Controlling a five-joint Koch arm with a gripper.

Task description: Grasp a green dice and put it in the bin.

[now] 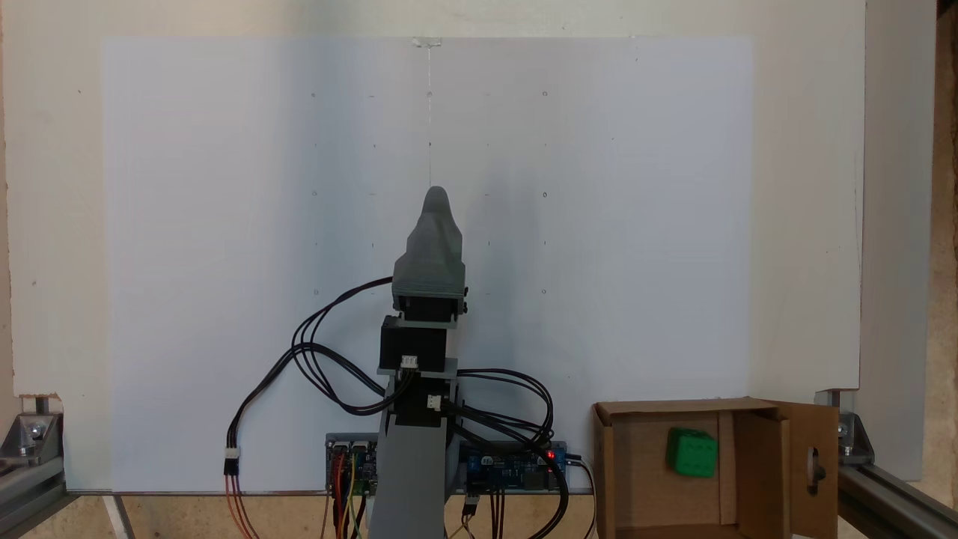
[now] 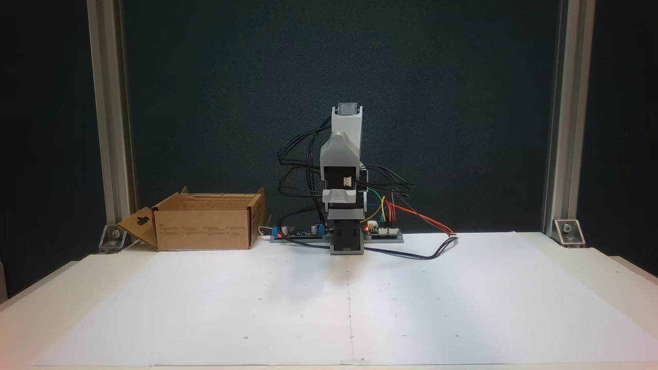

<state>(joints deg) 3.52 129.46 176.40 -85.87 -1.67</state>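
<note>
Green dice (image 1: 692, 452) lies on the floor of the bin (image 1: 610, 464), seen from above in a fixed view — near the middle of the box, apart from the walls, pips up. Bin is brown corrugated cardboard, flaps open, one side flap with a keyhole cut-out (image 1: 812, 466); it sits at the table's edge just beside the controller boards (image 1: 509, 466). From the front, in a fixed view, the bin (image 2: 205, 226) stands left of the arm's base and its walls hide the dice. Arm is folded upright over its base, well apart from the bin. The gripper (image 1: 436, 196) shows as one grey tapered tip over the white sheet (image 1: 187, 224); from the front the gripper (image 2: 347, 245) sits well above the base, body toward the camera. The jaws lie one behind the other for both cameras — cannot tell whether they are parted or closed; nothing green is near them. Judgement: the drop-off looks done, dice in the bin, arm at a rest pose. Nothing further seems called for beyond holding this pose; a new cycle would need a dice out on the sheet.
</note>
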